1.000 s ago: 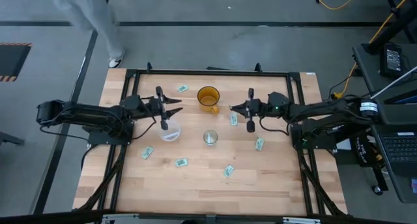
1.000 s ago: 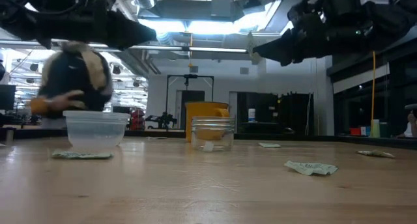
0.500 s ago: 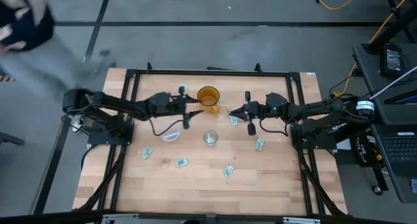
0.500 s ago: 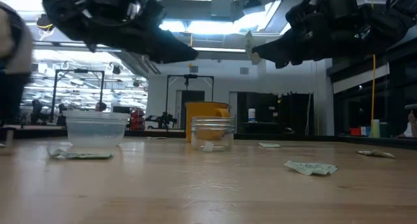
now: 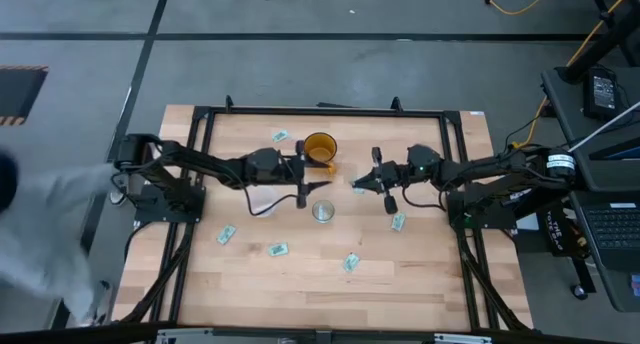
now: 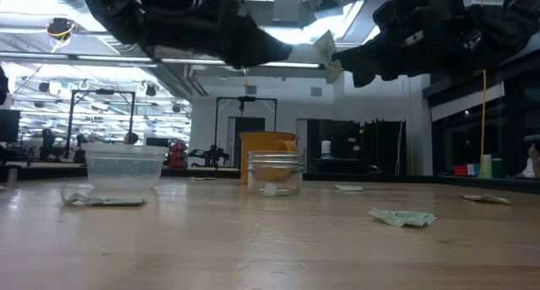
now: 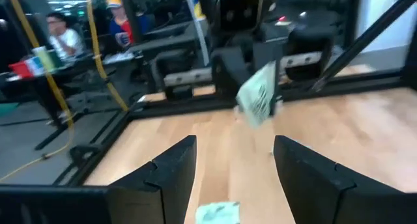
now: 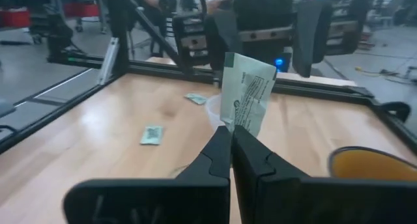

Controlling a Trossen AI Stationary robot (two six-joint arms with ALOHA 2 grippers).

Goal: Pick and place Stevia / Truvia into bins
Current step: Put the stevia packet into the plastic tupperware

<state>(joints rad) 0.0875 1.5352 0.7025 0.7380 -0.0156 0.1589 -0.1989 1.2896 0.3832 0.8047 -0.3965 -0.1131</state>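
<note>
On the table (image 5: 430,284), the mug (image 5: 320,149) stands behind the small cup (image 5: 323,211), with the clear cup (image 5: 262,202) to its left. Sachets (image 5: 278,249) lie scattered in front and right of them.

Person (image 5: 45,224) at edge, apparently blurred

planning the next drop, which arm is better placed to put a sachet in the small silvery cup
Right: its claw is shut on a sachet near the silvery cup. The left claw is open and empty.
</note>
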